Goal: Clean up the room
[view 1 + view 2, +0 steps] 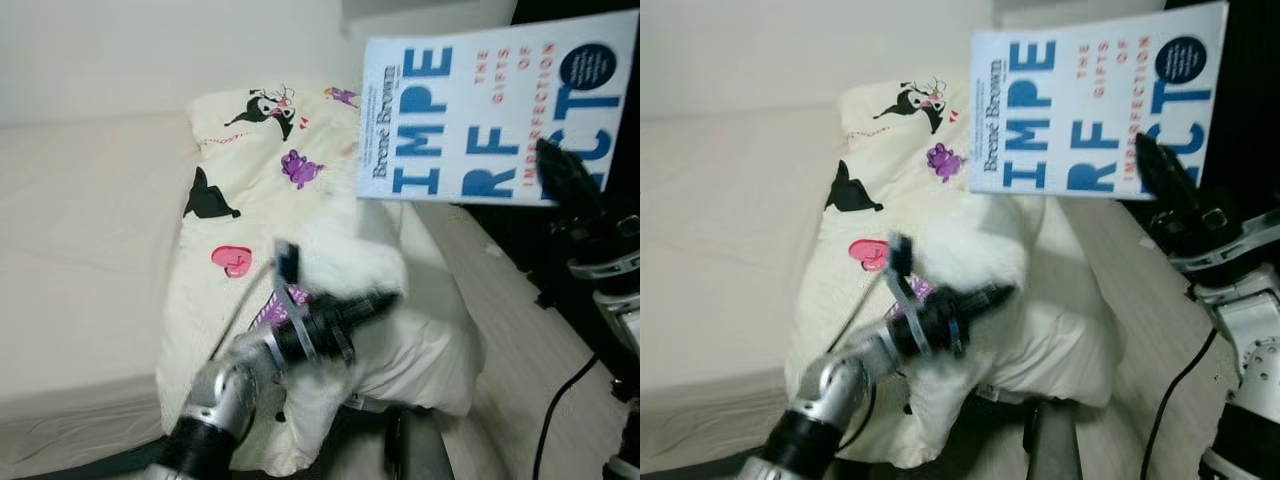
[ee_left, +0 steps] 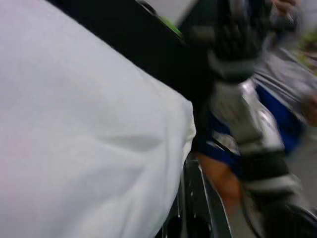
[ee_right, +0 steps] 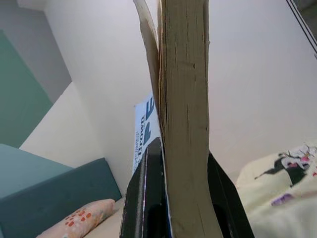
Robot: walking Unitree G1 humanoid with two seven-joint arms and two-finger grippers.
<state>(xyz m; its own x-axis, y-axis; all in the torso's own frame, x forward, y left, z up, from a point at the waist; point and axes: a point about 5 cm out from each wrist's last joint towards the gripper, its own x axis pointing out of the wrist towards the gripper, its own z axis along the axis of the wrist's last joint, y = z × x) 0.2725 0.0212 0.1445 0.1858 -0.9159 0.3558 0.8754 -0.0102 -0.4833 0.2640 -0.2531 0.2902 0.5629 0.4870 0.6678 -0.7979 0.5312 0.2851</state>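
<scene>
Your biggest item is the bed, one beige mattress (image 1: pixel 80 250) running out to the left of your left arm. On it, under and ahead of your left gripper (image 1: pixel 375 302), lies one piece of bedding, cream and printed with black cartoon figures, purple shapes and a pink heart (image 1: pixel 260 190), with its plain white puffy near end folded over. The left gripper is pushed into the white part; you cannot tell from these pictures whether its fingers have closed on the fabric. Expect the bedding to be light, soft and shapeless, sagging whichever way you lift, so I would take a deep bite at a corner or seam, not the belly.

Smallest is the one white paperback book with blue lettering (image 1: pixel 480 110), held up in the air above the bedding. Your right gripper (image 1: pixel 565 175) is clamped on its lower edge, one black finger on each cover, as the right wrist view shows along the page block (image 3: pixel 185 124). It should be light and fairly stiff, but the front cover is splaying away from the pages, and the glossy cover may slip; a pinch nearer the spine would likely hold truer.
</scene>
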